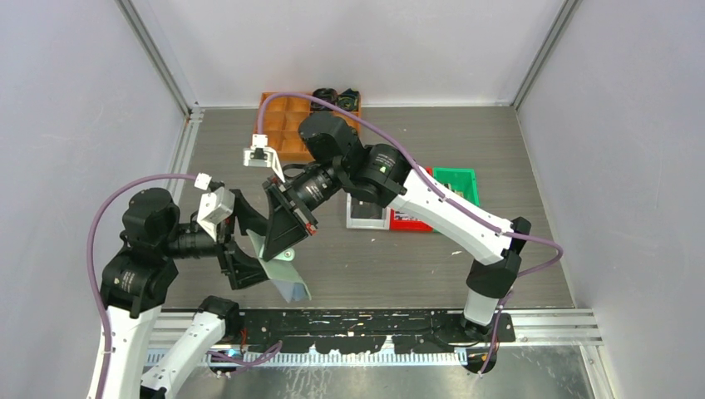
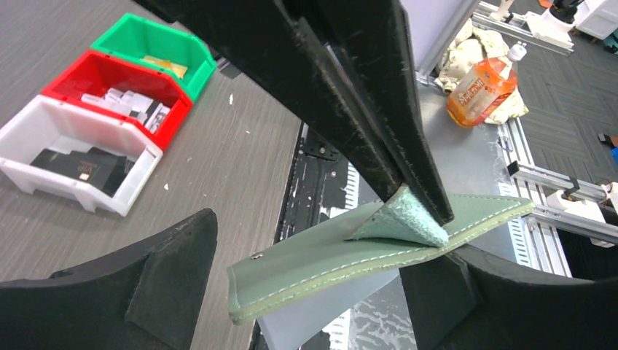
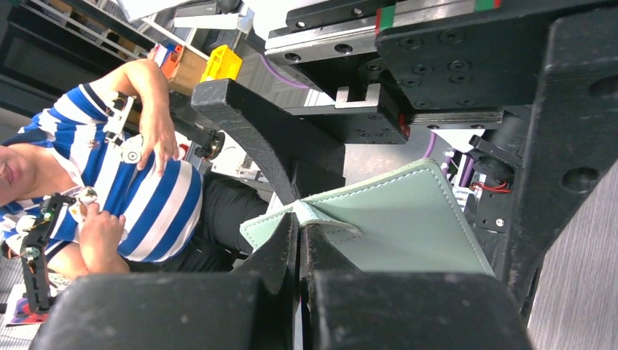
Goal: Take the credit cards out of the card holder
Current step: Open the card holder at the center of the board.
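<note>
The sage-green card holder (image 1: 281, 259) hangs in the air near the table's front edge, between both grippers. My right gripper (image 1: 274, 248) reaches in nearly level and is shut on its little tab (image 2: 404, 219); the right wrist view shows the pinch (image 3: 300, 222) on the holder (image 3: 393, 219). My left gripper (image 1: 263, 249) is open, its fingers wide on either side of the holder (image 2: 328, 259). The holder's far end rests on one left finger (image 2: 474, 299), and the other finger (image 2: 146, 292) stands apart from it. A pale grey credit card (image 1: 296, 289) sticks out below the holder, also in the left wrist view (image 2: 313, 317).
White bin (image 1: 366, 218), red bin (image 1: 411, 221) and green bin (image 1: 457, 181) stand side by side at mid-right; the white bin (image 2: 44, 131) holds dark cards (image 2: 80, 164). An orange tray (image 1: 287, 125) with black coiled items sits at the back. The black base rail (image 1: 366, 320) runs along the front edge.
</note>
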You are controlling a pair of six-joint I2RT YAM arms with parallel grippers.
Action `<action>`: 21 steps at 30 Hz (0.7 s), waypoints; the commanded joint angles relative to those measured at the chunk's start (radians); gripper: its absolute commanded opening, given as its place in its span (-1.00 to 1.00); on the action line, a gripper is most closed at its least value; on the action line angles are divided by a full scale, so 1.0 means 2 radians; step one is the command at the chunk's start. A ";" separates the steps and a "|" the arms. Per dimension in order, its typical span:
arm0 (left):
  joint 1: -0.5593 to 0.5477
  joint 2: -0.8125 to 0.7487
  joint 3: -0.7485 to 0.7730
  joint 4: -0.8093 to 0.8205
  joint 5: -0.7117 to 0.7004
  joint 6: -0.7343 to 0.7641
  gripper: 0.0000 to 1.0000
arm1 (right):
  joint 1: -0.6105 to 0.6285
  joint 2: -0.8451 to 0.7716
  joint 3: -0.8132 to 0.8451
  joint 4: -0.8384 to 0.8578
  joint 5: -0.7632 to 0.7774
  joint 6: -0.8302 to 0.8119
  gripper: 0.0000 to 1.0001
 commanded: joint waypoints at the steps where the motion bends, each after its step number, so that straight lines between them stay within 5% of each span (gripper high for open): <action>1: -0.001 0.003 0.019 0.043 0.046 -0.015 0.73 | 0.002 -0.010 0.008 0.052 -0.012 0.019 -0.99; 3: -0.001 0.003 0.017 0.043 0.064 -0.014 0.45 | -0.001 -0.012 0.008 0.054 -0.011 0.020 -0.99; 9: -0.001 0.004 0.026 0.047 0.090 -0.003 -0.91 | -0.034 -0.036 -0.030 0.100 0.001 0.057 -0.82; 11: -0.001 0.004 0.029 0.041 0.077 -0.003 -1.00 | -0.051 -0.052 -0.061 0.144 0.000 0.086 -0.61; 17: -0.002 0.002 0.030 0.015 0.018 0.020 -1.00 | -0.093 -0.104 -0.121 0.157 0.053 0.079 0.59; 21: -0.002 0.010 0.034 0.002 -0.013 0.021 -1.00 | -0.127 -0.160 -0.171 0.130 0.109 0.042 0.83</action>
